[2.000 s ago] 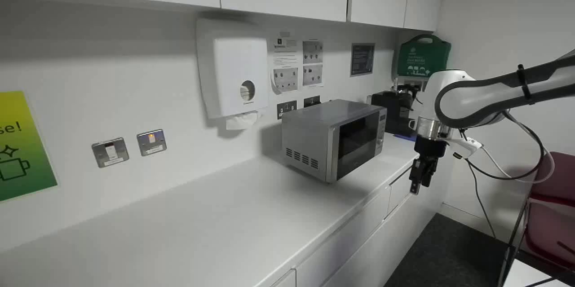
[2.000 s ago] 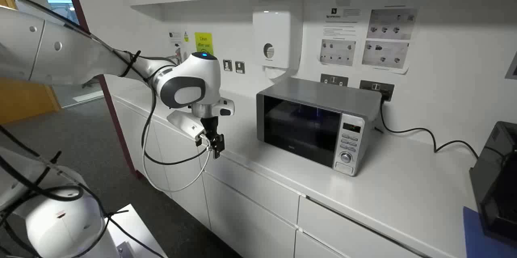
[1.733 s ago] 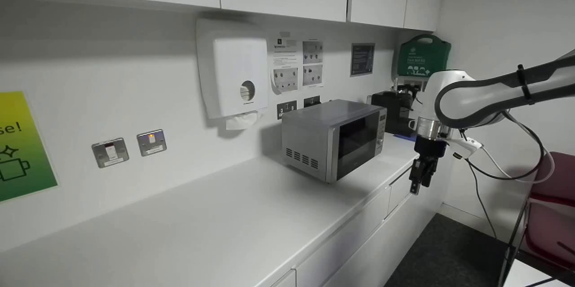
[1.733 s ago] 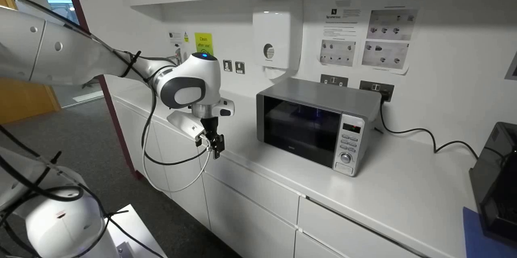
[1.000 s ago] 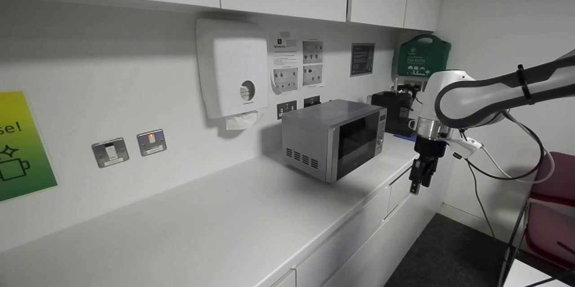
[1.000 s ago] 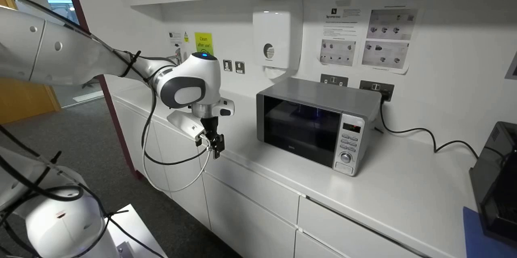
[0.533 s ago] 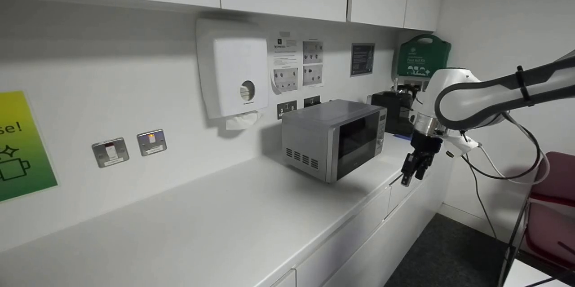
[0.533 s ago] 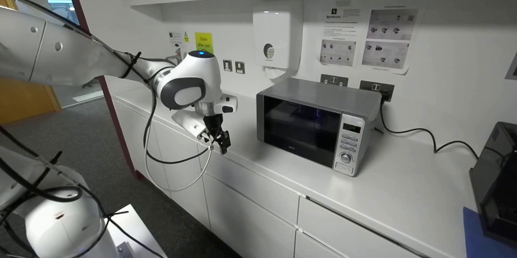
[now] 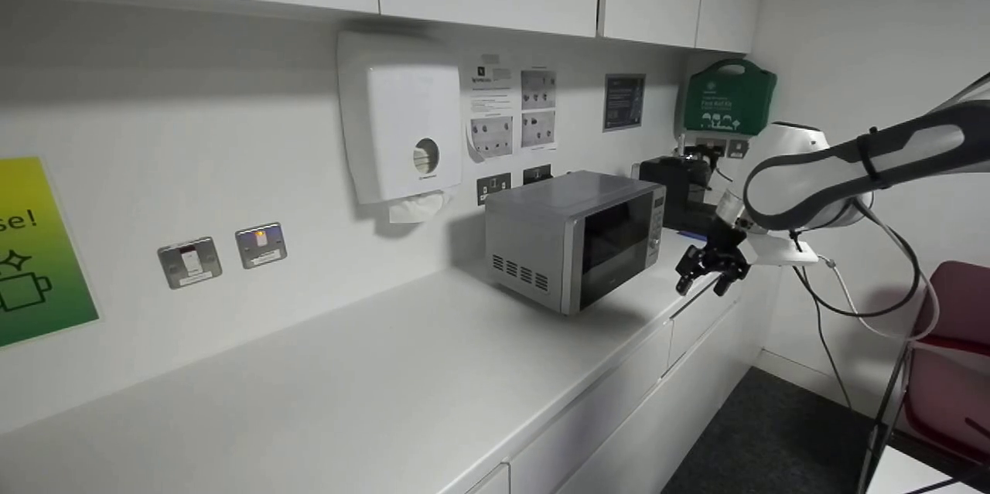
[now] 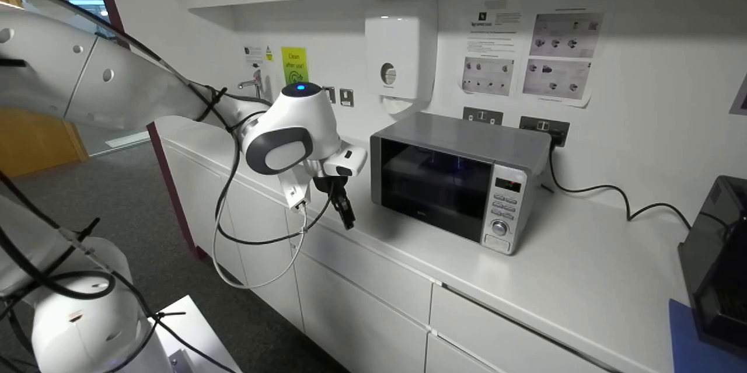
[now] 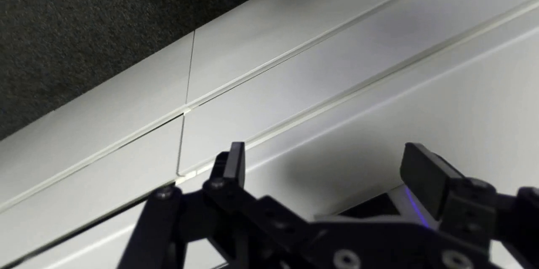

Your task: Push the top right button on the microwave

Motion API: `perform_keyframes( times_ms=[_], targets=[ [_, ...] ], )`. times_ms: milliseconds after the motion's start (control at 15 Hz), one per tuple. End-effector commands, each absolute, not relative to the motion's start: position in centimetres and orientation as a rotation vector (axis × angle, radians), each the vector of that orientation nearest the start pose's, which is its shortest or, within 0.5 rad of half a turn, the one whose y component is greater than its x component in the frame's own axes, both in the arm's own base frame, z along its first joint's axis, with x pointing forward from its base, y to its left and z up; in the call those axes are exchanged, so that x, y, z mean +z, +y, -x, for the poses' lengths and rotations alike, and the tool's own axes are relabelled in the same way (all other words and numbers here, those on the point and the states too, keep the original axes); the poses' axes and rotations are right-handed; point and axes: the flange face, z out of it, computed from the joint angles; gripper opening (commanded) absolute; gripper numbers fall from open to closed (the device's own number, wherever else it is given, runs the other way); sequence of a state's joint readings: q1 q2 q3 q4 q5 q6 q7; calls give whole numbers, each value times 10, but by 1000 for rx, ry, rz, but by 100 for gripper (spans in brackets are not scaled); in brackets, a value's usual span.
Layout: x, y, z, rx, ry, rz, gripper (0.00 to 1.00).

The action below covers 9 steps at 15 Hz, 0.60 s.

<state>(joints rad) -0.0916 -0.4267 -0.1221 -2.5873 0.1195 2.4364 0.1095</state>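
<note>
The gripper (image 11: 324, 155) is swinging nearer the microwave (image 10: 458, 180), fingers (image 11: 423, 172) standing wide apart, holding nothing; it is probably getting ready for the top right button (image 10: 510, 201).

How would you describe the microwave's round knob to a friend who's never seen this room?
On the white counter sits a boxy grey microwave with a dark window. In an exterior view, follow the silver control strip right of that window down past the display and small buttons. The round knob is the strip's only circular control, unlike those oblong buttons.
</note>
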Motion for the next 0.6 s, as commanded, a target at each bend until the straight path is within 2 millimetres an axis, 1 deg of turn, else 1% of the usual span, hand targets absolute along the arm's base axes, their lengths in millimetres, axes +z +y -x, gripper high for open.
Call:
perform_keyframes(
  times_ms=[0,133,333,533],
  targets=[
    [438,-115,-423,-446,836,2780,100],
    [449,-129,-423,-478,937,2686,100],
    [467,-155,-423,-544,1075,2543,100],
    [479,-191,-422,-633,1221,2413,100]
  ],
)
